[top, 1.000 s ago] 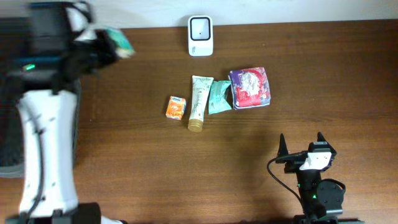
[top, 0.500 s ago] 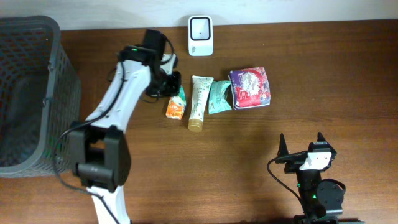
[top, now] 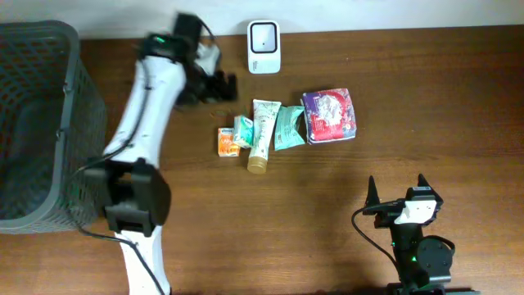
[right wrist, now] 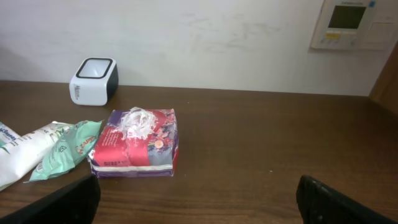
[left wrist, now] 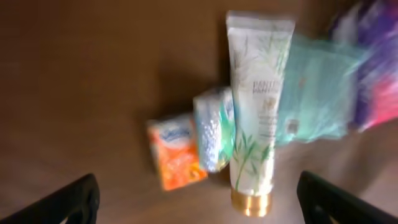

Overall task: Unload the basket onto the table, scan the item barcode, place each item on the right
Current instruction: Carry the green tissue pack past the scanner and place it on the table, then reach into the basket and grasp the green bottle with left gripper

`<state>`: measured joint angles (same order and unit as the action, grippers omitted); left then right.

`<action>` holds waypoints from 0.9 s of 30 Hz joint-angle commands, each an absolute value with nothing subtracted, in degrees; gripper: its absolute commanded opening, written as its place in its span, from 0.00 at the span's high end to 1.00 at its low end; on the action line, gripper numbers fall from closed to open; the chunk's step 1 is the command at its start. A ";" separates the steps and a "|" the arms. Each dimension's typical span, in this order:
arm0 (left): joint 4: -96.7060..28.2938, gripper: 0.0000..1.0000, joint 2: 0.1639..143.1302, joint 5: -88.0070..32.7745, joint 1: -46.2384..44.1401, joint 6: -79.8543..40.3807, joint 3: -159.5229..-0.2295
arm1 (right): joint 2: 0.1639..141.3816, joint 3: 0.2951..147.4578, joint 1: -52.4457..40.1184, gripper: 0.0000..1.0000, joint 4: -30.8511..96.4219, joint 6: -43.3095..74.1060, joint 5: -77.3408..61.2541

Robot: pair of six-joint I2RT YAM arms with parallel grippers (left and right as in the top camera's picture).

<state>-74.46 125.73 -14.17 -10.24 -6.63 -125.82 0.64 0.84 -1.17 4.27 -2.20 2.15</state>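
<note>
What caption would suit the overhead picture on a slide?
Left gripper, open, hovers near the white scanner and a cream tube among packets; right gripper sits open.

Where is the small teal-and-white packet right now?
In the overhead view, the small teal-and-white packet lies on the brown wooden table, between the small orange carton on its left and the white gold-capped tube on its right.

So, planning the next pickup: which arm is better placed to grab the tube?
Left. The left gripper, open, hangs close to the tube and the scanner; the right gripper sits far off, also open.
</note>
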 commanded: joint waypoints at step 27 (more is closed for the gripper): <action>-96.73 0.01 125.23 -1.50 34.48 -31.29 -146.89 | 0.21 0.32 -1.48 0.01 4.45 -2.59 2.83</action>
